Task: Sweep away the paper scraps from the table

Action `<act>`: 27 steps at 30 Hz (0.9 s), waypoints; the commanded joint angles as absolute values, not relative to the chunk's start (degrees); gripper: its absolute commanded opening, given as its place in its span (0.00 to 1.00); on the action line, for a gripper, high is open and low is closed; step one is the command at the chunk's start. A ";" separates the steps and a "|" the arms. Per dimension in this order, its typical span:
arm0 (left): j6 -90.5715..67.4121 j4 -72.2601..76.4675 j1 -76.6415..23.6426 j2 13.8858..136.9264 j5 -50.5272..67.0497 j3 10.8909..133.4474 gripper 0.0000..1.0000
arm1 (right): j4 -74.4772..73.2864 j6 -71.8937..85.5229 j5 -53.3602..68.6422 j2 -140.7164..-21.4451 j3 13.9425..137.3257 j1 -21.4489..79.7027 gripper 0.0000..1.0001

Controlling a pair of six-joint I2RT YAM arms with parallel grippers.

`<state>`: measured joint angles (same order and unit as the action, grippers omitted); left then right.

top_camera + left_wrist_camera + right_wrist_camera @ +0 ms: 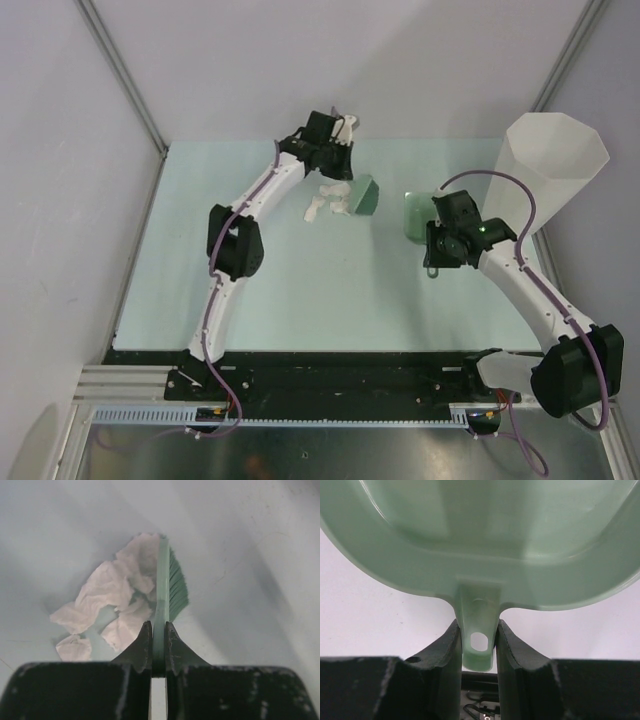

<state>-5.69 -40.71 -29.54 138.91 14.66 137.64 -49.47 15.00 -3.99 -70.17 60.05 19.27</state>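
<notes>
Pinching a green brush (pixel 171 586) by its pale back edge, the left pincer (pixel 158 631) has its jaws pressed together on it. The brush stands on edge between the fingers, with dark green bristles fanned to the right in the left wrist view. Paper scraps (pixel 110 602) are bunched in one loose pile against the other face of the brush, touching it. One smaller bit lies slightly apart at the near left of the pile.

Top view: the pile is on the far middle part of the tabletop (pixel 300 290), just left of the brush head. The left arm (pixel 235 240) is stretched out toward it.

The right pincer (pixel 478 635) is clamped on the handle tab of a pale green dustpan (pixel 480 545), with the tab and its hang hole squeezed between both fingers. The pan bowl fills the upper part of the right wrist view. From above, the dustpan is right of the brush with a strip of bare tabletop between them, and it touches neither brush nor scraps. Cannot tell whether the pan lip touches the tabletop.

A tall white faceted bin (pixel 553 165) stands at the far right corner, just behind the right arm (pixel 520 275) and well apart from the scraps.
</notes>
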 commanded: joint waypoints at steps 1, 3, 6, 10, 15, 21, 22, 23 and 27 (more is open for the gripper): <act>-8.18 -40.34 -23.56 135.10 18.10 128.09 0.00 | -49.57 18.28 -3.34 -69.26 59.94 22.40 0.00; -8.09 -40.34 -20.85 132.73 20.29 124.21 0.00 | -49.48 18.81 -3.43 -69.52 59.85 23.37 0.00; -6.68 -40.34 -17.59 126.67 22.23 114.81 0.00 | -49.39 19.95 -3.78 -70.31 59.59 25.83 0.00; -3.35 -40.34 -13.72 118.49 23.46 99.54 0.00 | -48.17 21.27 -3.43 -72.50 59.50 28.82 0.00; -1.06 -40.25 -7.66 109.52 25.93 87.73 0.00 | -46.41 21.97 -1.85 -76.28 59.50 34.26 0.00; 3.95 -40.34 -5.10 97.42 27.77 79.28 0.00 | -46.14 21.10 3.42 -82.43 60.02 40.07 0.00; 4.56 -40.25 -5.10 95.90 28.30 78.76 0.00 | -47.45 20.92 3.86 -83.49 60.29 40.60 0.00; 4.74 -40.25 -5.18 94.50 29.95 78.58 0.00 | -48.42 20.57 4.48 -85.58 60.64 41.04 0.00; 5.36 -40.34 -5.19 88.43 33.74 79.89 0.00 | -54.74 18.90 4.13 -90.17 63.10 43.24 0.00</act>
<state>-0.71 -38.15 -5.10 95.22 30.39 79.35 -48.80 20.45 2.98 -86.72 59.77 41.65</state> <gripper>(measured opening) 0.073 0.304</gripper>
